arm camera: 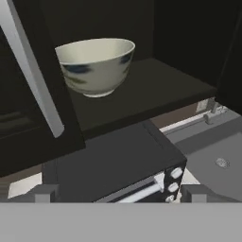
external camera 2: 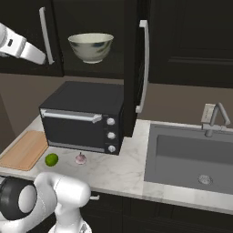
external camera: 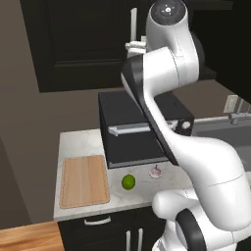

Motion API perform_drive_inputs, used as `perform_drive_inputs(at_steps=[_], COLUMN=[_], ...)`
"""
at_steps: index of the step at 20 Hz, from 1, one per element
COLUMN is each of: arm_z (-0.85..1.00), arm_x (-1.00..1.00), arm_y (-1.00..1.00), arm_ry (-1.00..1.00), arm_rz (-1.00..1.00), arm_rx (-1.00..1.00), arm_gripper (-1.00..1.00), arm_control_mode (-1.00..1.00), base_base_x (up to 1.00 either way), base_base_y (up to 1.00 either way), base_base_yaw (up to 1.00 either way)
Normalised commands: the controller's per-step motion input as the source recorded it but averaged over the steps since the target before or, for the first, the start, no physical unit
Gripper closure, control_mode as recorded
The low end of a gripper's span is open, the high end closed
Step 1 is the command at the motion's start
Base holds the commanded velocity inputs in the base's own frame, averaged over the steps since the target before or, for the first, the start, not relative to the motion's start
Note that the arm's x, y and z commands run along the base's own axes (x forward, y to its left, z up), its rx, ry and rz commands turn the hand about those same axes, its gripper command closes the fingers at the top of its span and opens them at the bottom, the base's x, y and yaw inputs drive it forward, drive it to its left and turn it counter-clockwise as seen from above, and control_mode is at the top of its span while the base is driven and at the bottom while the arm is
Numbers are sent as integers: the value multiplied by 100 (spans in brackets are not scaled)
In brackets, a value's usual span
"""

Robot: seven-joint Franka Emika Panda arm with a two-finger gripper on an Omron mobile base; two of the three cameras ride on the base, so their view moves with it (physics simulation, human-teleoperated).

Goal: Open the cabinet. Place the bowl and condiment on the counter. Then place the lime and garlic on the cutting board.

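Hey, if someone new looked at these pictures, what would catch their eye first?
Probably the bowl sitting on the shelf of the open cabinet, right above the black toaster oven. Next, the bright lime and the garlic, side by side on the counter in front of the oven, with the bare cutting board just beside them.

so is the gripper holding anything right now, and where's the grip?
Nothing is held. The gripper is open, its fingertips apart and short of the cream-white ceramic bowl on the cabinet shelf.
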Motion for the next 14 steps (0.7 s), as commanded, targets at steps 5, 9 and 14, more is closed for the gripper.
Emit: perform_drive_inputs(at_steps=[5,9,14], arm_z=[0,0,-13], arm_x=[26,52,46], arm_y=[31,0,0], arm_ry=[0,0,-8], arm_rz=[18,22,21], arm_rx=[-1,0,-8], arm_gripper=[-100,-100,-100], arm_control_mode=[-100,-100,-100], base_base_x=[0,0,0], base_base_y=[0,0,0], base_base_yaw=[0,0,0])
